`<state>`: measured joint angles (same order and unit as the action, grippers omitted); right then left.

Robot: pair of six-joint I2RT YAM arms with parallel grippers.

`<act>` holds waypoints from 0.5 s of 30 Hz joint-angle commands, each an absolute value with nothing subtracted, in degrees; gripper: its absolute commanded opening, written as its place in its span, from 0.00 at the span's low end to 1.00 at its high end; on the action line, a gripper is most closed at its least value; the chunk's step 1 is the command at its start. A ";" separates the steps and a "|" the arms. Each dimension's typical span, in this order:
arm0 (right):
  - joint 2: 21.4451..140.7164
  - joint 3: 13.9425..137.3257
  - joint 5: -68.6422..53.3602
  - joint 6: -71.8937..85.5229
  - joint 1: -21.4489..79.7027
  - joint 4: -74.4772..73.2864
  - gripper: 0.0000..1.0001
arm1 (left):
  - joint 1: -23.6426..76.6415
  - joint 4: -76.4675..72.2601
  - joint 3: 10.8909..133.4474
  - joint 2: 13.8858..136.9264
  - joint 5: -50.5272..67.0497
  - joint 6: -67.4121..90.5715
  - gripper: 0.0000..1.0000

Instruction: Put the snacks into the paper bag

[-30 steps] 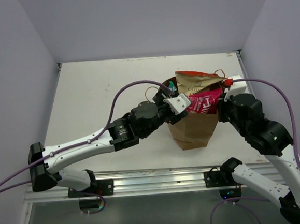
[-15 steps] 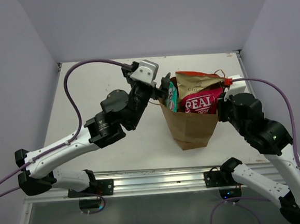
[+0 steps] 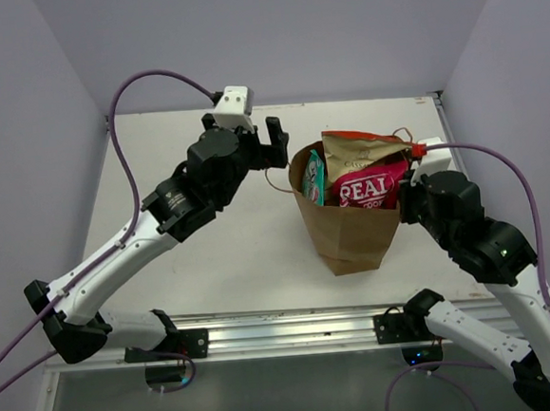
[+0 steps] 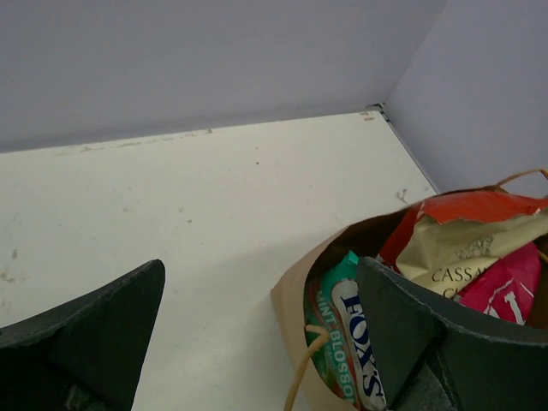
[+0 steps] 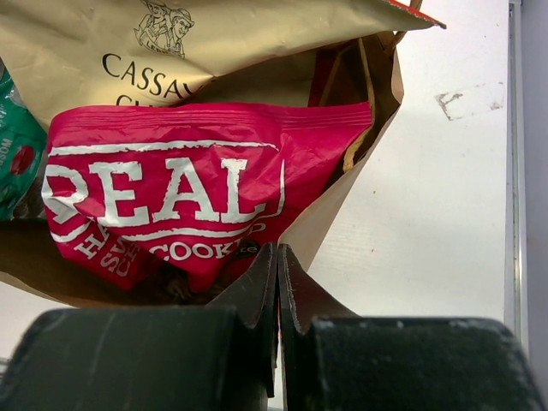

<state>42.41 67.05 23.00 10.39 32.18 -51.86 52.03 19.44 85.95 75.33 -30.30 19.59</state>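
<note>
The brown paper bag (image 3: pixel 354 239) stands upright at the table's middle right. Inside it stand a teal-green packet (image 3: pixel 315 177), a pink-red "REAL" packet (image 3: pixel 367 191) and a tan packet (image 3: pixel 361 149) with a red-orange top edge. My left gripper (image 3: pixel 270 141) is open and empty, raised above and back-left of the bag's mouth. In the left wrist view (image 4: pixel 259 265) the teal-green packet (image 4: pixel 342 317) shows just left of its right finger. My right gripper (image 3: pixel 409 187) is shut on the bag's right rim (image 5: pixel 342 214). In its wrist view (image 5: pixel 277 248) the "REAL" packet (image 5: pixel 171 193) shows just behind the jaws.
A thin loop handle (image 3: pixel 275 180) hangs off the bag's left side. The white table (image 3: pixel 177 175) is walled on the left, back and right. A metal rail (image 3: pixel 285 330) runs along the front edge.
My left gripper has come up out of the bag and back to the left, leaving the teal-green packet inside. The "REAL" packet has settled upright. The right arm has not moved.
</note>
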 commanded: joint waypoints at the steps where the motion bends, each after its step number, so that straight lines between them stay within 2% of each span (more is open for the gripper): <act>1: 41.84 68.38 22.41 10.19 32.17 -51.68 0.00 | 51.86 20.04 84.11 76.38 -20.84 25.48 0.97; 5: 41.40 68.03 22.59 10.28 32.26 -51.77 0.00 | 51.86 17.76 81.74 76.38 -15.05 27.59 0.96; 15: 41.31 67.76 22.68 10.37 32.17 -51.59 0.00 | 51.86 18.19 80.68 78.84 -12.04 28.48 0.92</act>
<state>41.98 67.05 23.00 10.44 32.18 -51.96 52.03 19.42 80.75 78.26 -14.74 27.31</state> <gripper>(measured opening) 0.009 0.929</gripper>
